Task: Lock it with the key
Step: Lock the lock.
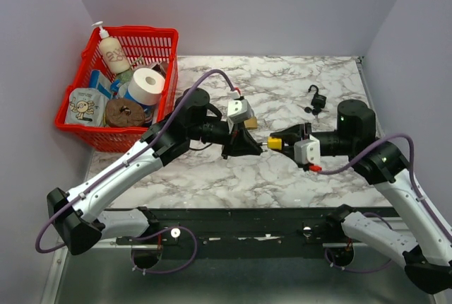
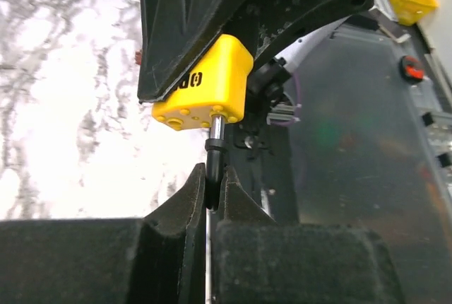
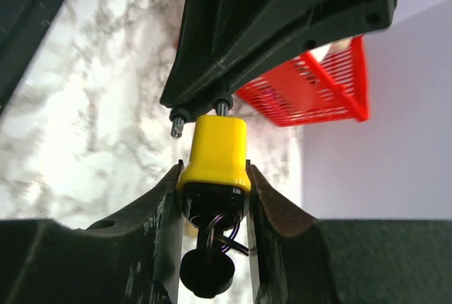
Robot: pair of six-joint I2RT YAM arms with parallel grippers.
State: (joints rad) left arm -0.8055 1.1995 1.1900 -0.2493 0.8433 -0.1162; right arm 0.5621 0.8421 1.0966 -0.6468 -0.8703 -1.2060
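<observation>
A yellow padlock (image 1: 274, 143) hangs in mid-air between the two arms, over the marble table (image 1: 282, 78). My right gripper (image 1: 281, 141) is shut on its body (image 3: 213, 152), one finger on each side. A black-headed key (image 3: 207, 272) with a wire ring sticks out of the lock's black base, between those fingers. My left gripper (image 2: 213, 184) is shut on the metal shackle (image 2: 216, 131) that comes out of the yellow body (image 2: 205, 85). In the right wrist view the shackle's free end (image 3: 176, 121) stands out of the body, beside the left gripper's black fingers (image 3: 282, 28).
A red basket (image 1: 167, 35) with a lotion bottle, a tape roll and packets stands at the back left. A second, black padlock (image 1: 317, 97) with keys (image 1: 311, 111) lies on the marble at the back right. Grey walls close in both sides.
</observation>
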